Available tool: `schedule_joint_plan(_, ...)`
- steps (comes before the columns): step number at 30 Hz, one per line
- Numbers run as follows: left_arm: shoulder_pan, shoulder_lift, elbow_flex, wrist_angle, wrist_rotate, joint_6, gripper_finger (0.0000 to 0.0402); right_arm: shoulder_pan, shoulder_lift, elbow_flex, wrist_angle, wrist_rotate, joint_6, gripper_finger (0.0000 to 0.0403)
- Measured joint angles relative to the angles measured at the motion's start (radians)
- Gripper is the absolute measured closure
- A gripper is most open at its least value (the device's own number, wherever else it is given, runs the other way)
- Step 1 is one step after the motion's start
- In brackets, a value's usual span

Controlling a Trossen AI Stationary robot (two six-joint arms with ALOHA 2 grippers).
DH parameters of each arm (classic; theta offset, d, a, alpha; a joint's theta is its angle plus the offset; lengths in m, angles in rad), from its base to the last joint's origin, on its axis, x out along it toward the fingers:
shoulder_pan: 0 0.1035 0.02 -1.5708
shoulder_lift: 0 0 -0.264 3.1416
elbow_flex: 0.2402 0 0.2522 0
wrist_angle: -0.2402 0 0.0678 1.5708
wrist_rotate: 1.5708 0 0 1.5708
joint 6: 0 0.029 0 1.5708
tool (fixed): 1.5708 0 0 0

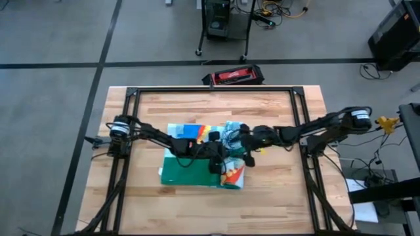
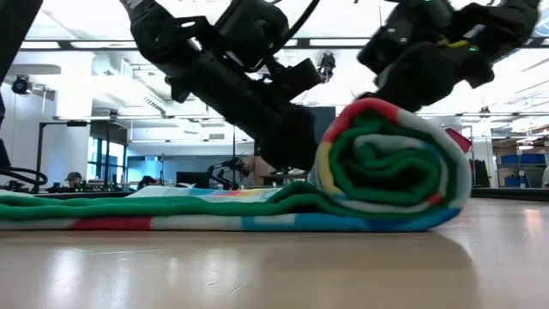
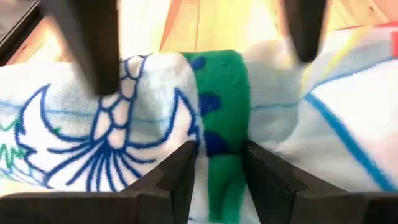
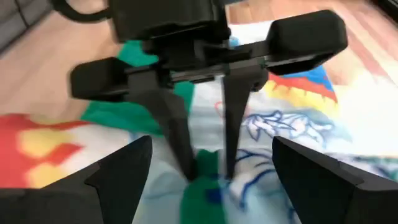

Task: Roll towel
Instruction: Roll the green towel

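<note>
**Towel Partly Rolled, Both Grippers at the Roll**

Presently, one towel lay on the wooden table, and it was the only cloth in view. In the low view its nearest part was a thick roll with green, white, red and yellow layers spiralling inward; the unrolled remainder stretched flat across the table away from the roll. From above, the towel sat near the table's centre, with the solid green back showing on the part toward the front edge.

Two arms were at work, one gripper each, and both met over the roll. The left gripper had its two fingers clamped on a narrow green fold of the towel, with white cloth printed in blue lines bunched on either side. The right gripper faced it from the opposite side, just above the cloth; its two fingers stood wide apart and held nothing. In the right wrist view, the left gripper's two thin fingers came down onto the same green fold.

Farther off, beyond the table's far edge, one red and black case lay on the floor.
</note>
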Motion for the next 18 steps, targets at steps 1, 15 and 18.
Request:
schedule_joint_plan(1,-0.002,0.001,0.000,-0.001,-0.011,-0.005,0.0281,0.012,0.012,-0.006,0.011,0.019,0.013,0.0087)
schedule_joint_plan(15,-0.030,-0.041,0.003,0.013,-0.023,-0.049,0.0281,0.107,0.135,-0.015,0.113,0.193,0.034,0.0087)
schedule_joint_plan(18,-0.031,-0.048,0.003,0.001,-0.024,-0.050,0.0281,0.107,0.152,-0.015,0.136,0.188,0.033,0.0087)
